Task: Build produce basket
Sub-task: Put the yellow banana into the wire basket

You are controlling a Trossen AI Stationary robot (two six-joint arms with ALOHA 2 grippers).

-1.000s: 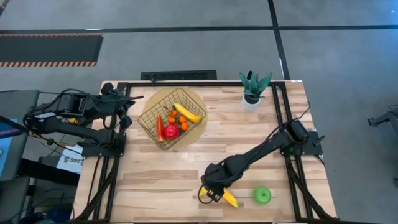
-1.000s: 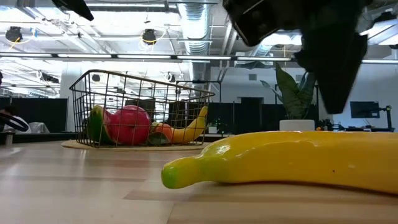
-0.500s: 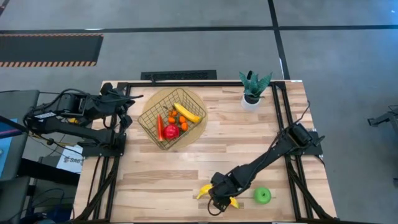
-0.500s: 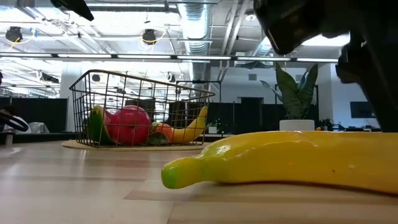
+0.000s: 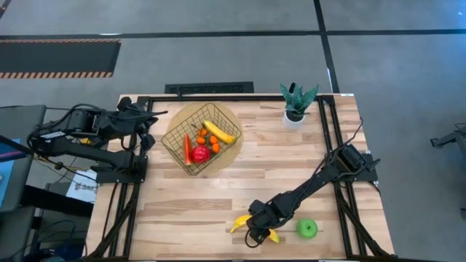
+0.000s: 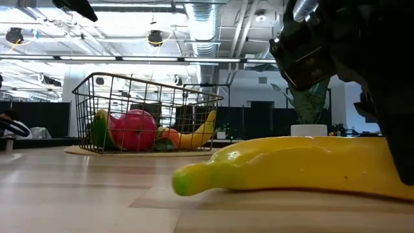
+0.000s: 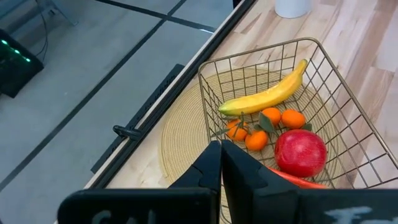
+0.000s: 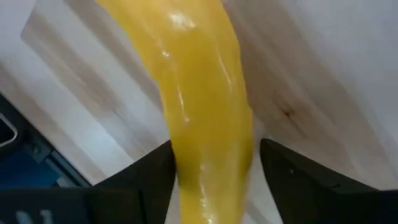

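Observation:
A yellow banana (image 5: pixel 238 223) lies on its side by the table's near edge; it looms large in the low view (image 6: pixel 291 168). My right gripper (image 5: pixel 255 233) is down over its middle, open, one finger on each side (image 8: pixel 216 149). The green apple (image 5: pixel 307 228) rests on the table to its right. The wire basket (image 5: pixel 177 132) stands on the round mat and holds a second banana (image 5: pixel 220 132), the red apple (image 5: pixel 201 153), the watermelon slice (image 5: pixel 187 149) and the small orange pieces (image 7: pixel 272 117). My left gripper (image 7: pixel 221 158) waits shut to the left of the basket. My right gripper comes at the banana from above, pointing down, with its fingers across the banana's middle (image 8: pixel 205 124). One finger (image 8: pixel 158 174) lies against the banana's side; a narrow gap shows at the other finger (image 8: pixel 292 174). The banana lies on the table.
A potted plant (image 5: pixel 295 105) stands at the far right corner. The tan mat (image 5: pixel 234 151) shows under the basket. The table's near edge (image 5: pixel 240 256) runs close behind the right gripper. Bare wood (image 5: pixel 189 204) lies between the basket and the banana.
My right gripper has moved a little toward the near edge and come down over the banana, so its fingers now stand on either side of the banana's middle. The left arm has kept still.

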